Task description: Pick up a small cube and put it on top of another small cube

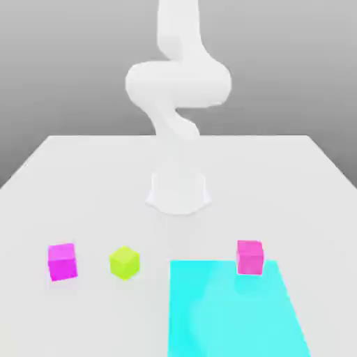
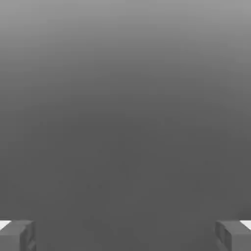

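Three small cubes rest on the white table [image 1: 90,174]. A magenta cube [image 1: 62,261] sits at the exterior view's left, with a yellow-green cube [image 1: 124,263] just to its right. A pink cube [image 1: 249,256] stands on the far edge of a cyan patch [image 1: 233,314] at the exterior view's right. In the hand view my gripper [image 2: 125,235] is open, its two grey fingertips [image 2: 17,235] far apart with nothing between them, against a plain grey background.
The white arm [image 1: 178,84] rises from its round base [image 1: 178,192] at the table's middle, behind the cubes. The cyan patch lies flat on the table near the front edge.
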You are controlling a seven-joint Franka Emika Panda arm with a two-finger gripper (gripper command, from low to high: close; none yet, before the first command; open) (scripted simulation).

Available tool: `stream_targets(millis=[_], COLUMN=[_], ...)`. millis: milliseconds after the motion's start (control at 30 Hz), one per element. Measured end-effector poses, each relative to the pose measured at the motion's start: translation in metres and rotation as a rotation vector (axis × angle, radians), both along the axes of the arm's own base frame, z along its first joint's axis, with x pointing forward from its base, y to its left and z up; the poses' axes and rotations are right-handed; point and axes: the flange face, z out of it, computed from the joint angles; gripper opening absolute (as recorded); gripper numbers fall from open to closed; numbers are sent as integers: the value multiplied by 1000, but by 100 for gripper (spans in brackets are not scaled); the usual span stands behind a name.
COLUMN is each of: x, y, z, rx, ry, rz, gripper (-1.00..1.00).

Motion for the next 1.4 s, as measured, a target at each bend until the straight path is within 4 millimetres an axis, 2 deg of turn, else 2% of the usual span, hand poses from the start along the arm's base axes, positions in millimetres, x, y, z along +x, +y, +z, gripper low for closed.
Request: stream_targets(millis=[133,233,300,433,600,667,833,867,1100,1400], x=[31,38,33,5,-67,-79,-86,-86,-87,-86], y=[-28,-50,-63,-86,-101,-101,-103,-102,-102,-105], z=[-99,-174,-225,-326,-454,-486,-527,-534,-535,-475], rx=[38,69,91,143,222,231,236,237,238,241], ry=[137,238,306,452,654,688,698,698,698,697], rz=[-103,-183,-238,-357,-526,-549,-563,-563,-563,-570], gripper=[0,0,0,0,0,0,0,-100,-100,-100])
